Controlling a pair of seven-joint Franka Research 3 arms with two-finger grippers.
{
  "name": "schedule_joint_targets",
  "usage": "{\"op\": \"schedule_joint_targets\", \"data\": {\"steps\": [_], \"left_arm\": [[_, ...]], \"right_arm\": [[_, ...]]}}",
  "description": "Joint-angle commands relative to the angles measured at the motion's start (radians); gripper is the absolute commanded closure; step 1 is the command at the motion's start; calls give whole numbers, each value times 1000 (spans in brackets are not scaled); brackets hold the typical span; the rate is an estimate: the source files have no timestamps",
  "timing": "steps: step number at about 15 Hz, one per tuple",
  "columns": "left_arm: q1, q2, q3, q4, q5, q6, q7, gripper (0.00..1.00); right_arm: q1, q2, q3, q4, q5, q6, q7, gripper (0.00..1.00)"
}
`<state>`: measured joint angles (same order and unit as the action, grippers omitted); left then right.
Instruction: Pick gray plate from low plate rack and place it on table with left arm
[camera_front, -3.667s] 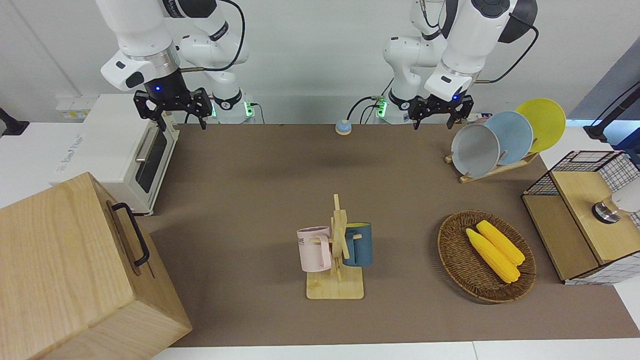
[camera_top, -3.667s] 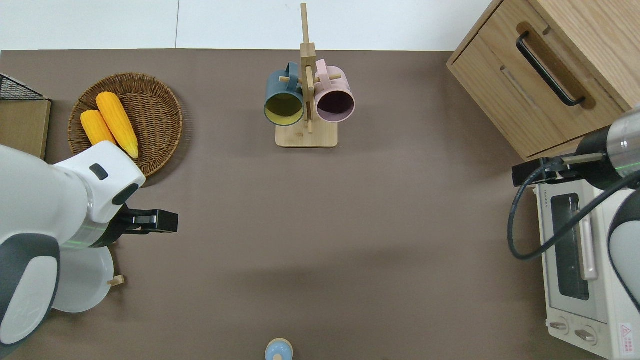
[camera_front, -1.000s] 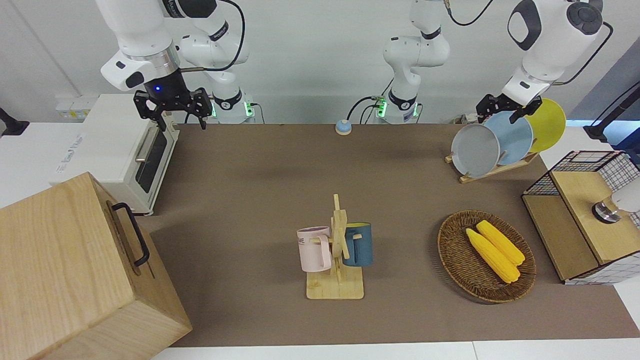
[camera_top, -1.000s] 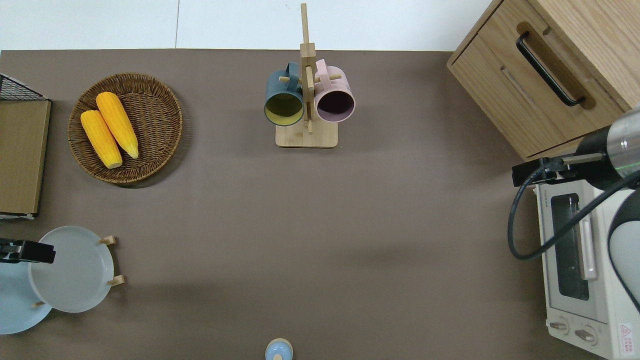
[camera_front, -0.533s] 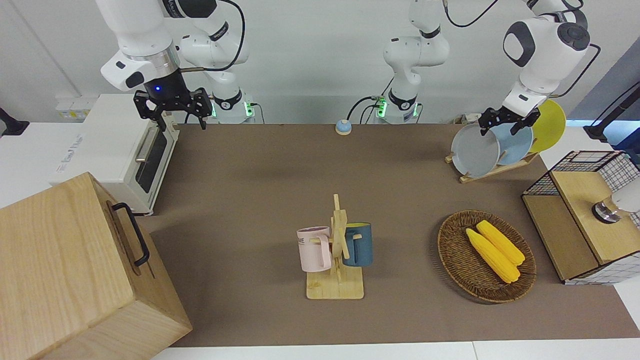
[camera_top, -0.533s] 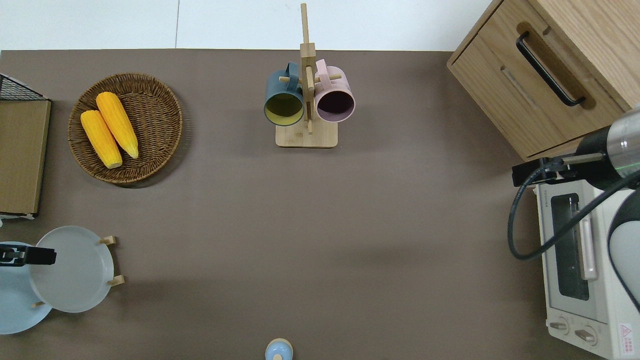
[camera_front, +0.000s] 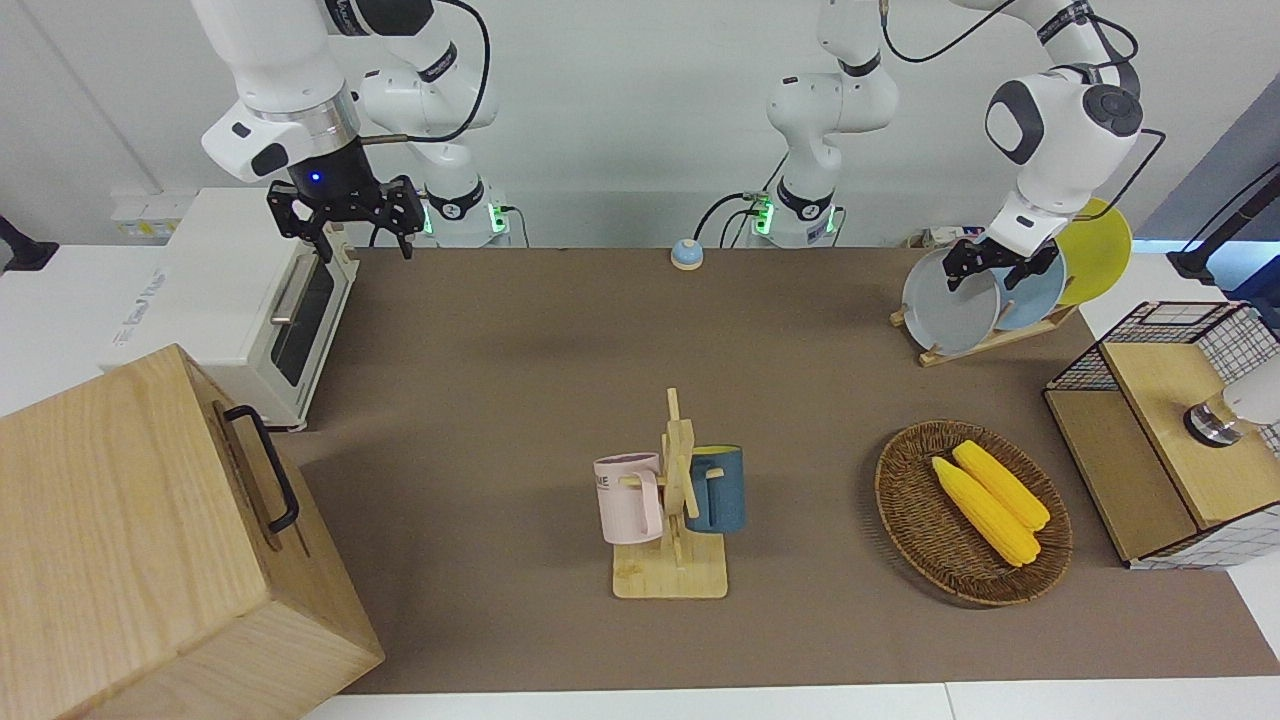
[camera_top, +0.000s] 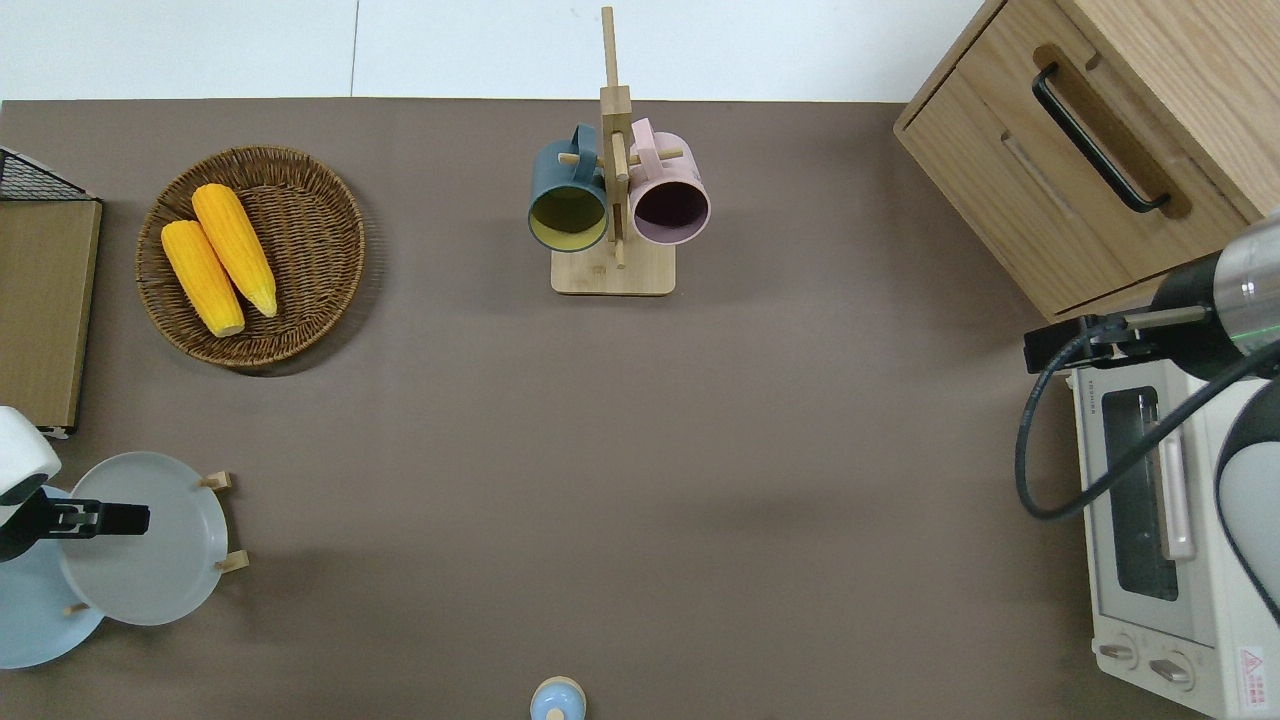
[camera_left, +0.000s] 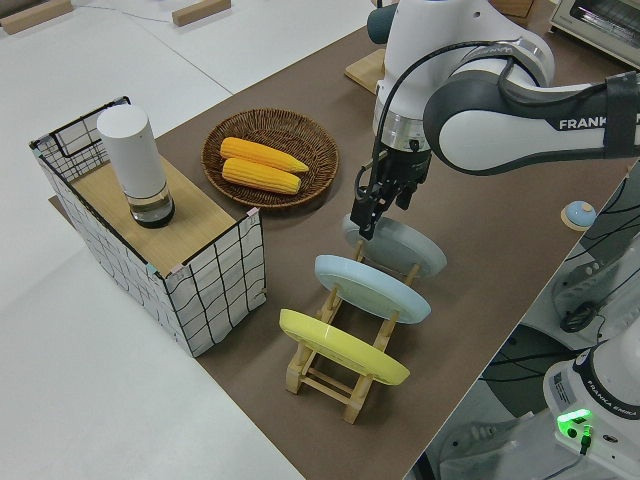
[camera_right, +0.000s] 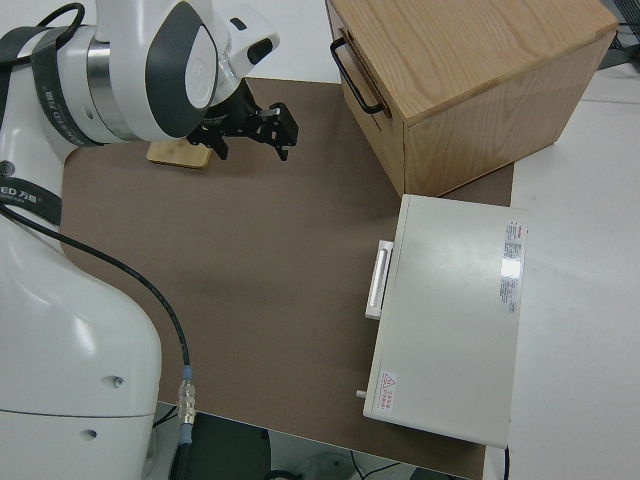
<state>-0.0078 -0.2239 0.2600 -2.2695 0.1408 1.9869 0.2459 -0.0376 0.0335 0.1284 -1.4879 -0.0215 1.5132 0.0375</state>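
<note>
Left pincer (camera_front: 992, 270) down at top rim of gray plate (camera_front: 948, 305), over the plate's edge nearest the light blue plate (camera_front: 1035, 288) per overhead view. Fingers spread, one on each face of the rim; contact with the rim not resolvable. Left arm (camera_front: 1062, 130) bent steeply downward from above the rack.

Gray plate seated tilted in low plate rack (camera_left: 345, 372), in the slot farthest from the robots' base wall side, i.e. first of three in the row: gray, then light blue, then yellow plate (camera_front: 1098, 245). Plates apart from one another, each leaning in its own slot. Rack resting on surface (camera_top: 640, 450) at the left arm's end, near the robots' edge.

Wicker basket (camera_top: 305, 215) with two corn cobs (camera_top: 220, 255) farther from the robots than the rack, well apart from it. Wire-sided box (camera_left: 215, 290) with white cylinder (camera_left: 135, 160) on top, beside the basket at the surface's end. Mug stand (camera_top: 615, 180) with blue and pink mugs mid-surface, far edge.

Right arm parked; right pincer (camera_front: 345, 212) spread, nothing between fingers.
</note>
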Motion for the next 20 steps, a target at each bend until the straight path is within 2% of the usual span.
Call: {"op": "schedule_joint_targets", "data": {"steps": [1,2,4,6,11,20], "left_arm": [[5,-29,4,-56,19,55,7,13],[9,-29,4,-56,19,53,7,21],[11,-28,4,-56,19,50,9,148],[11,-28,4,-56,19,50,7,430],[11,-26,4,-56,19,50,7,995],[11,-28,4,-44,17,38,7,1000]], "right_arm": [[-22,9,20,21,-3,-16,13,17],[-22,9,20,21,-3,-16,13,17],[-22,9,20,21,-3,-16,13,17],[-22,9,20,20,-3,-16,13,17],[-22,9,20,20,-3,-16,13,17],[-22,9,20,20,-3,-16,13,17]]}}
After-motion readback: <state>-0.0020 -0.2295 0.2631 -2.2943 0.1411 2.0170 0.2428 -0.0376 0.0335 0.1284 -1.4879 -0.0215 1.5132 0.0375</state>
